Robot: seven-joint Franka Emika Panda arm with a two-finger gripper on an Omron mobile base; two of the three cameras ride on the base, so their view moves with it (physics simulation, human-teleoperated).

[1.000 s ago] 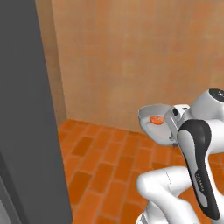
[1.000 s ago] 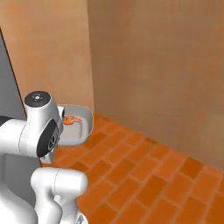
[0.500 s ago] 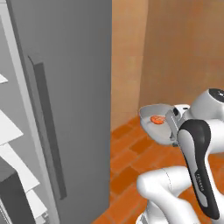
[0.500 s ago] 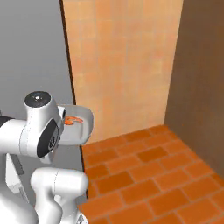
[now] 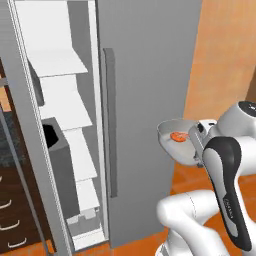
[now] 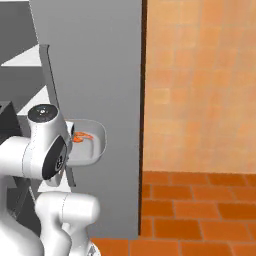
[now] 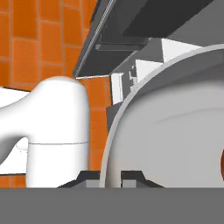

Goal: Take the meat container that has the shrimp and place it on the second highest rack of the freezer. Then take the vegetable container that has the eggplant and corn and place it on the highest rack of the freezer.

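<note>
My gripper (image 7: 109, 178) is shut on the rim of the meat container (image 5: 176, 145), a shallow grey bowl held level in front of my arm. An orange shrimp (image 5: 178, 136) lies inside it, and the same shrimp (image 6: 80, 136) shows in the container (image 6: 95, 145) in the right base view. In the hand view the container's rim (image 7: 114, 140) runs between my fingertips (image 7: 131, 176). The freezer (image 5: 60, 125) stands open to the left of the container, with white racks (image 5: 57, 65) stacked one above another; the container is outside it, in front of the grey door (image 5: 145, 90).
A long vertical handle (image 5: 110, 125) runs down the grey door. A dark bin (image 5: 57, 150) hangs on the inside of the freezer's open door. The freezer's open door edge (image 5: 30, 130) stands at far left, with dark drawers (image 5: 10, 220) behind. An orange wall (image 6: 200, 85) and brick floor (image 6: 200, 210) lie right.
The whole picture has shifted as the base turned: the wall slid right and the open freezer came into view. The container stays in my grip, unchanged relative to the arm.
</note>
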